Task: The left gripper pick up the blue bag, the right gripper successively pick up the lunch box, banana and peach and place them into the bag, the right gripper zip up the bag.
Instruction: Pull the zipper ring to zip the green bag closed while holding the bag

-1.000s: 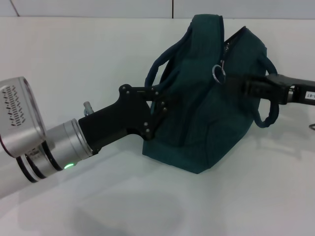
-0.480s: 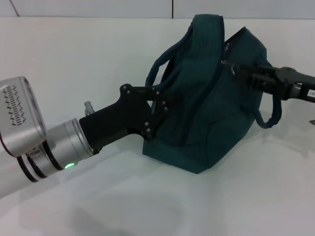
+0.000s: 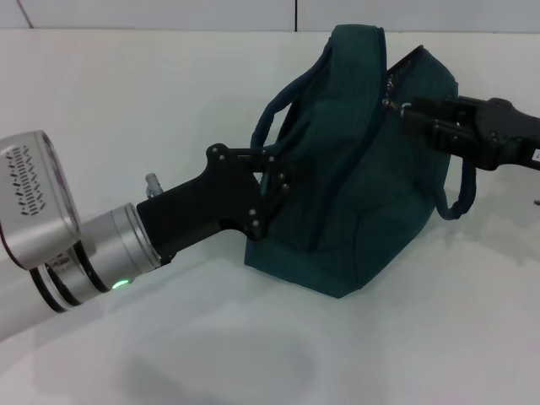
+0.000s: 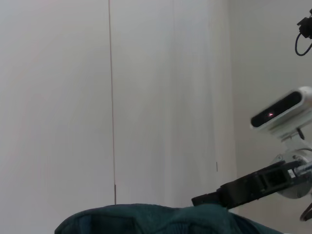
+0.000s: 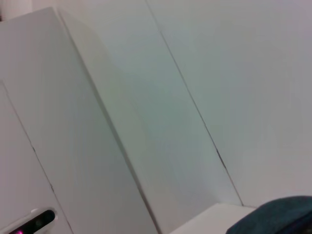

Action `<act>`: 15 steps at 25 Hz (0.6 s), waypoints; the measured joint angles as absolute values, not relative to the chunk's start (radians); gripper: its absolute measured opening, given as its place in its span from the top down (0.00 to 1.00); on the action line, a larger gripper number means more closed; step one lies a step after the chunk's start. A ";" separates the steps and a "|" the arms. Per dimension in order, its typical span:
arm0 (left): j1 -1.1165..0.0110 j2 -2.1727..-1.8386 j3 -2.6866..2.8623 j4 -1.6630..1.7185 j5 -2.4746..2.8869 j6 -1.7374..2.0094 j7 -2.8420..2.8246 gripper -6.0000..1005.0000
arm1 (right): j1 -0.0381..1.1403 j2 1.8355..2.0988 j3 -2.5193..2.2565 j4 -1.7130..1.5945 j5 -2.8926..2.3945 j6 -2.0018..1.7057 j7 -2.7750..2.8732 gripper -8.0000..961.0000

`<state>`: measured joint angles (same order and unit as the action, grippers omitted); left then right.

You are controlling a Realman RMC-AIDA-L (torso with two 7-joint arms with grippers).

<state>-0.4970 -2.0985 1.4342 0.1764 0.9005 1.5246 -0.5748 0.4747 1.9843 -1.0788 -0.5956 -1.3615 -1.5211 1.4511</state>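
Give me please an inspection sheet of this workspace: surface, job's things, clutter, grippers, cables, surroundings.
Surface: white table, bare where visible.
Job's things: blue bag stands upright on the table, its handle looping up on the robot's left side; lunch box, banana and peach are not visible.
Clutter: nothing seen.
Grippers: left gripper is shut on the blue bag's side fabric; right gripper is at the zipper near the bag's top, fingers hard to judge.
Cables: a black cable hangs in the far corner of the left wrist view.
Surroundings: pale wall panels; a white camera unit on the robot's right arm.
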 joint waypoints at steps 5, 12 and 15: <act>-0.498 -2.099 1.434 0.176 0.900 1.525 -0.574 0.96 | 0.469 1.980 -1.077 -0.608 -1.361 -1.462 1.428 0.52; -0.506 -2.100 1.434 0.176 0.899 1.525 -0.578 0.97 | 0.501 1.968 -1.088 -0.602 -1.393 -1.400 1.430 0.52; -0.507 -2.100 1.434 0.176 0.900 1.526 -0.578 0.97 | 0.521 1.956 -1.089 -0.595 -1.428 -1.434 1.477 0.51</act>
<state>-0.5074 -2.0998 1.4342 0.1764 0.8996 1.5258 -0.5781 0.5209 1.9562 -1.0891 -0.5949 -1.4276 -1.4343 1.4770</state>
